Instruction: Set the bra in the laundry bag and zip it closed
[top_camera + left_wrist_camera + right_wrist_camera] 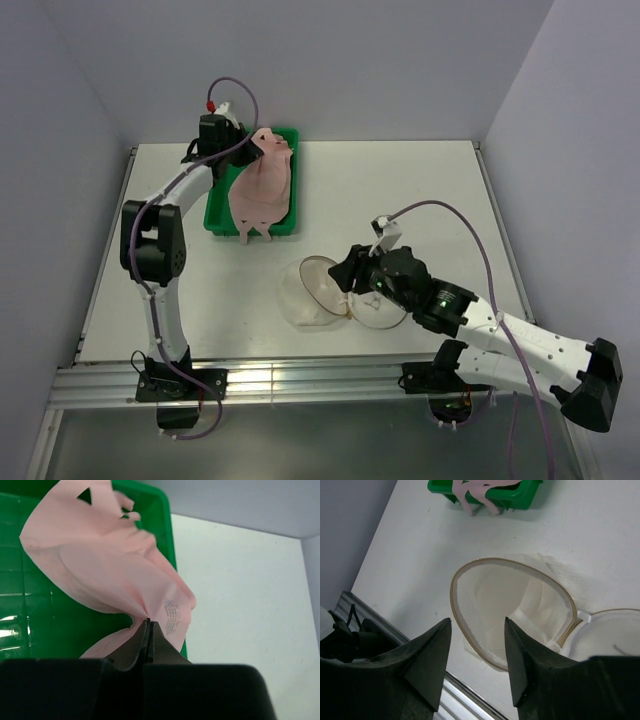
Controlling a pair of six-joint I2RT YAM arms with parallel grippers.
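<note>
Now, L gripper (pixel 148 623) pinching bra (pixel 100 570), R gripper (pixel 477 623) spread near open laundry bag (pixel 535 605).

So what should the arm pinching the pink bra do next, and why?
Probably lift it straight up. The left gripper is shut on the bra, but most of the fabric lies in the green tray, with straps hanging over its edge. The laundry bag lies open nearby, ready to receive it.

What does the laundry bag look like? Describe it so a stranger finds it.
On the white table, look nearer than the green tray. The laundry bag lies open there: two round white mesh halves with tan rims, unlike the pink bra.
</note>
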